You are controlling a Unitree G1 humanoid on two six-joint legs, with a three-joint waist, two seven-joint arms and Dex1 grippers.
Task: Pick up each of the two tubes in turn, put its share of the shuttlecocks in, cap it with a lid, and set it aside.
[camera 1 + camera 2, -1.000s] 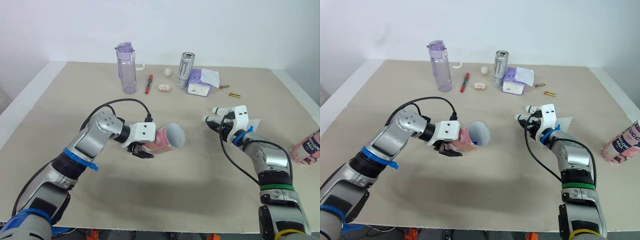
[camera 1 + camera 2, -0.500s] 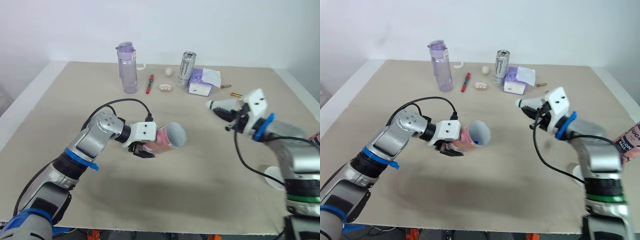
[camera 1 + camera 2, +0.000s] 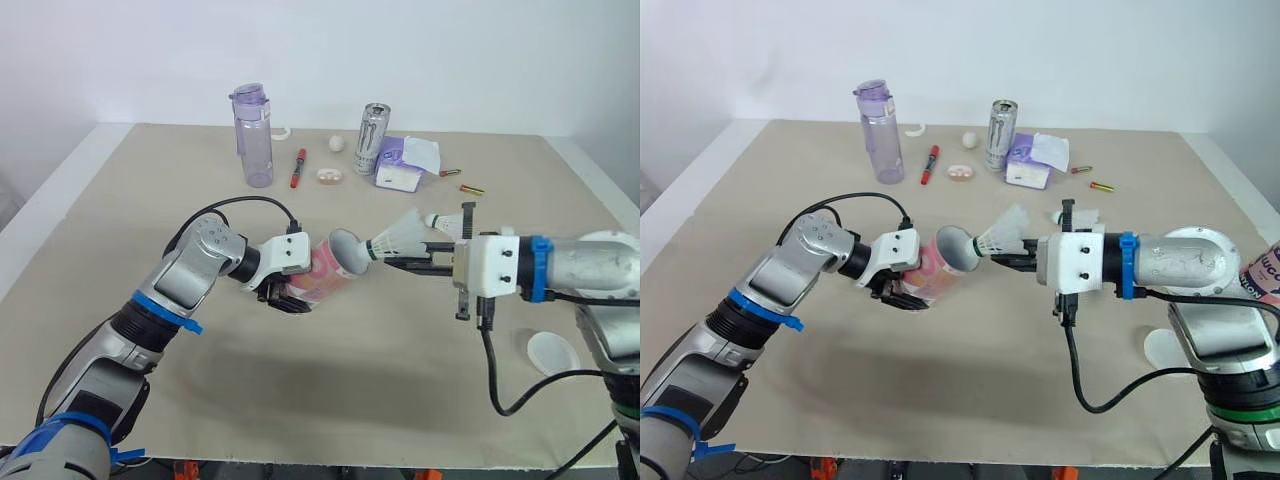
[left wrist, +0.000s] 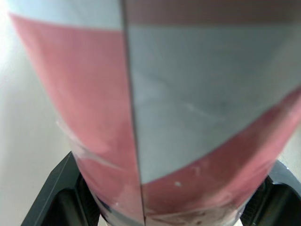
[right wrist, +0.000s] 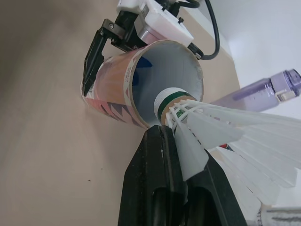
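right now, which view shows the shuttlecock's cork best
Right wrist view: the shuttlecock is close up, green-banded cork at the tube mouth. Eye views show it small, side-on; the left wrist view faces the tube wall.

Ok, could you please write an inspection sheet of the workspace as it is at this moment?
Surface: beige table, flat.
Job's things: pink tube on its side in the air; shuttlecock, cork at the tube's mouth; white lid on the table; second tube at the right edge.
Clutter: purple bottle, red marker, can, tissue pack.
Grippers: left gripper grips the tube; right gripper grips the shuttlecock.
Cables: black cable loops over the left wrist; another cable hangs under the right.
Surroundings: white wall; dark floor, cables and orange parts past the table's near edge.
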